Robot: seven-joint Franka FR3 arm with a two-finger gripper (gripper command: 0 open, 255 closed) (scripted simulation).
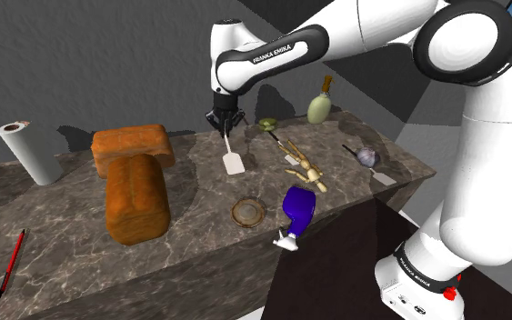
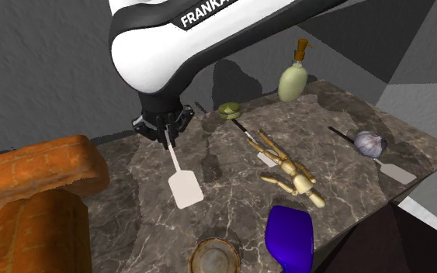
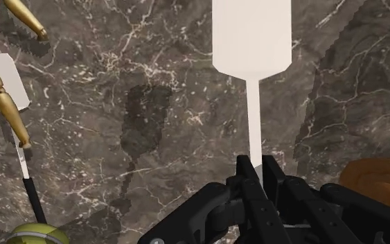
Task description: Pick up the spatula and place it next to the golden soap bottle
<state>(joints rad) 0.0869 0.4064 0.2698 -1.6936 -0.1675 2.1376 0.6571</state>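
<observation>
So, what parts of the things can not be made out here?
Spatula: wrist view, blade's far end cut off by the edge; handle's end hidden inside the shut gripper.
Blue bottle: second exterior view, lower part cut off by the edge.
Red pen: shoulder view, too small for detail.

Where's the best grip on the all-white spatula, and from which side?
Grip the spatula at the end of its thin handle, away from the blade, coming from above. The handle is narrow enough to sit between the jaws, while the blade is wide and flat. The gripper is shut there now, and the blade is held out about level.
</observation>
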